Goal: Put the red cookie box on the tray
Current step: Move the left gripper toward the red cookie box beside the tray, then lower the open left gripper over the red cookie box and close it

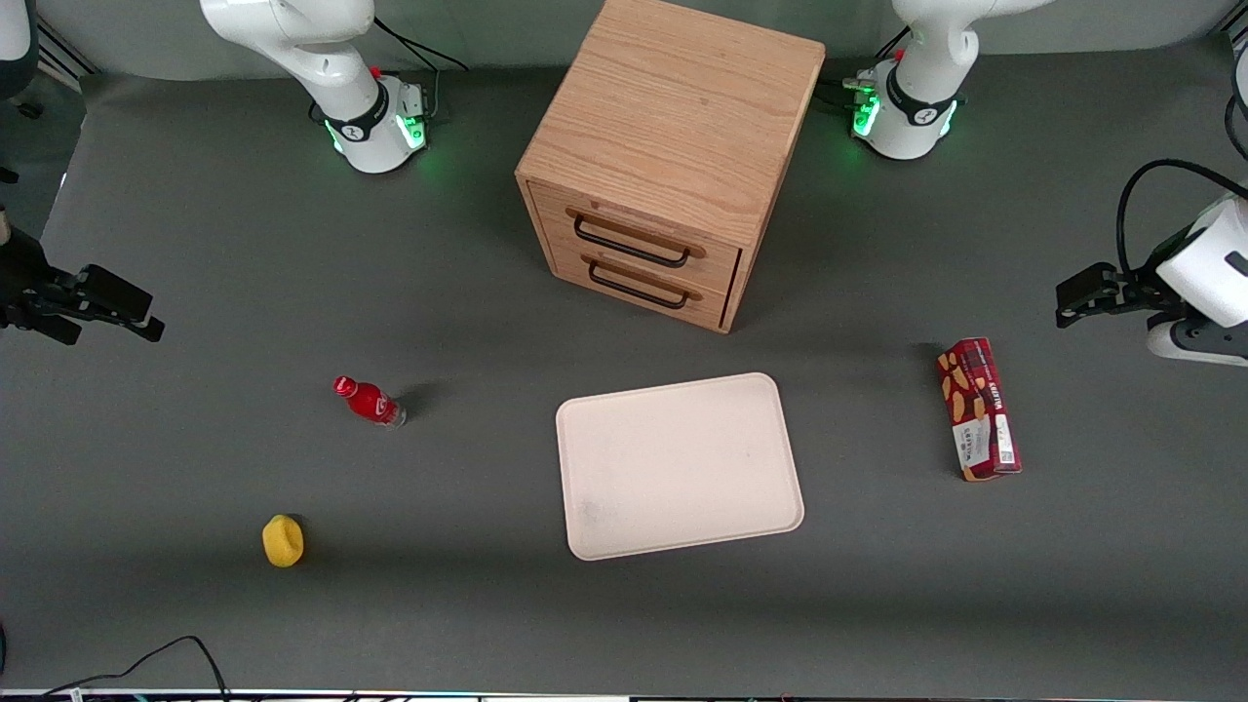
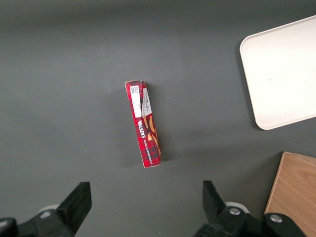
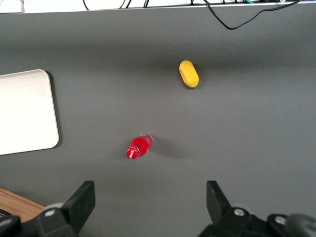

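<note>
Nearest to the front camera, in the lower left of the front view, a small yellow rounded object (image 1: 283, 541) lies on the dark grey surface (image 1: 468, 624). A little farther from the camera is the large flat cream-white rectangular tray (image 1: 680, 465), low in the middle of the frame, and nothing lies on it. The small red bottle (image 1: 369, 401) stands at about the same depth, toward the parked arm's end.

The long narrow dark-red cardboard cookie box (image 1: 978, 409) lies flat on the surface at the right of the front view, toward the working arm's end, well apart from the tray. Above it in the frame, at the right edge, the black gripper (image 1: 1092, 295) of the left arm hangs over the surface and holds nothing.

The left wrist view shows what the front view does not make plain: the jaws stand wide apart, one black finger (image 2: 79, 200) at each side, and the box (image 2: 144, 123) lies far below them, untouched, with its white label and lettering readable.

Farthest, at the upper middle of the front view, stands a light wooden cabinet (image 1: 673, 146) with two drawers and dark handles.
</note>
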